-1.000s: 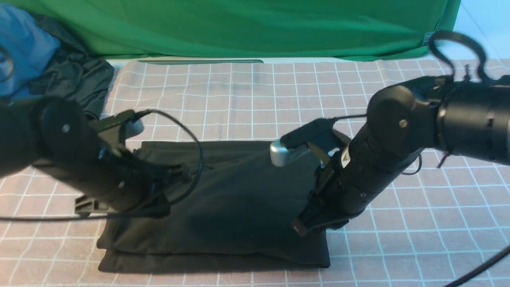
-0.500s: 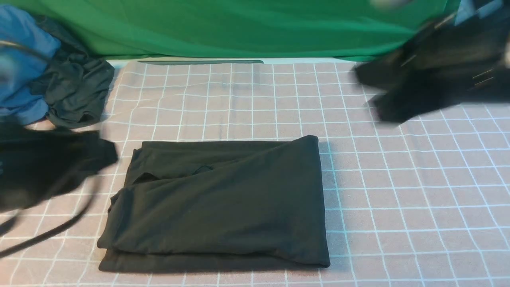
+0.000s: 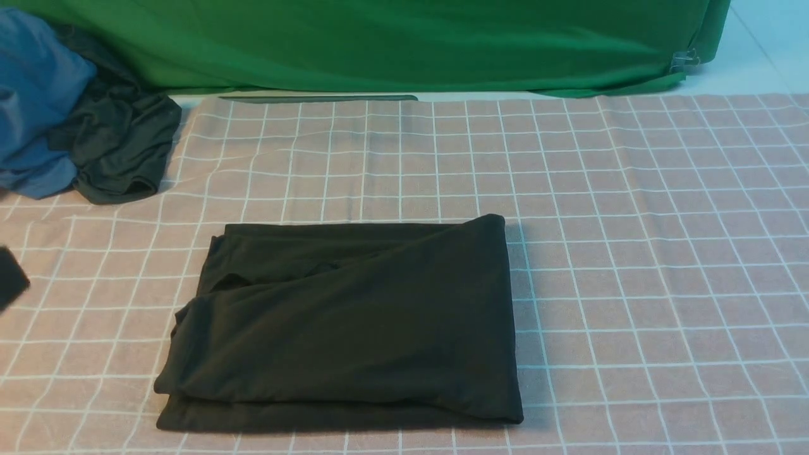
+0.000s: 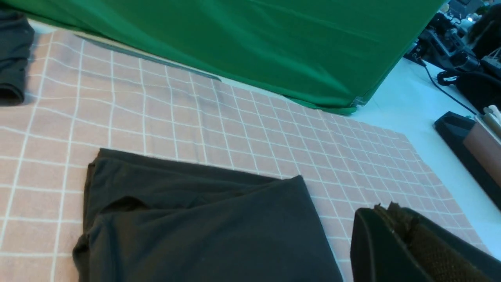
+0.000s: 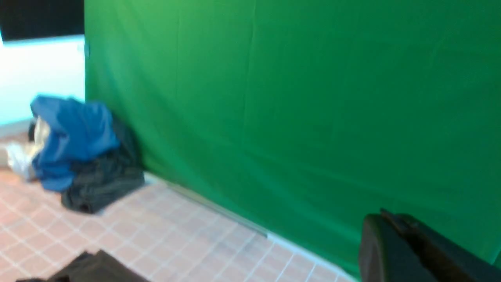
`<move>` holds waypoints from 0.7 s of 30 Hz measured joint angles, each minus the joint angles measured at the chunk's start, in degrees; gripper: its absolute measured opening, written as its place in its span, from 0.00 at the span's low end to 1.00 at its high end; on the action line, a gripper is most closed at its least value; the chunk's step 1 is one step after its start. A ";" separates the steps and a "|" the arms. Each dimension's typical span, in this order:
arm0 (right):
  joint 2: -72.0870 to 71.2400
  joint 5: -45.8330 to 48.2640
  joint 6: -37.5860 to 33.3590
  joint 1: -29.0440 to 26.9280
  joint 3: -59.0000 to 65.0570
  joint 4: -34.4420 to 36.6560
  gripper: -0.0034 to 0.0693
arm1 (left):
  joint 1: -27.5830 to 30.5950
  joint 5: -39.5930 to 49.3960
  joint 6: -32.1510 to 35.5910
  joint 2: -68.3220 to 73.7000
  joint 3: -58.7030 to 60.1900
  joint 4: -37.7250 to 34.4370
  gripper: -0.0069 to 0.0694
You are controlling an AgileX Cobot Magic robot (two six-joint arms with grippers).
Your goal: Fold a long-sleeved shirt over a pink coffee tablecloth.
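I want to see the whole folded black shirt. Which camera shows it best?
The front view: the whole folded long-sleeved shirt lies in frame. The left wrist view cuts off part of it; the right wrist view shows one blurry corner.

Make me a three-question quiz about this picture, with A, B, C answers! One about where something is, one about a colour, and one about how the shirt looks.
1. Where is the shirt?
A. On the tablecloth
B. On the blue garment
C. Hanging from the green cloth

2. What colour are the tablecloth's grid lines?
A. Black
B. White
C. Green

3. How does the shirt look?
A. Spread out with sleeves wide
B. Crumpled in a ball
C. Folded into a rectangle

Answers:
1. A, it lies flat on the checked cloth, apart from the blue garment at the far left.
2. B, thin white lines cross the pink squares.
3. C, stacked layers show along its near edge and no sleeves stick out.
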 joint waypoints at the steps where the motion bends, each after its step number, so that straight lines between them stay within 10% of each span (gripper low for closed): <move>1: -3.96 -2.17 0.81 0.00 3.02 -1.04 0.10 | 0.00 0.00 -0.83 -0.85 1.72 0.18 0.15; 21: -18.09 -6.20 2.70 -0.06 9.63 -2.11 0.10 | 0.00 -15.48 -3.68 -1.57 10.60 -1.89 0.15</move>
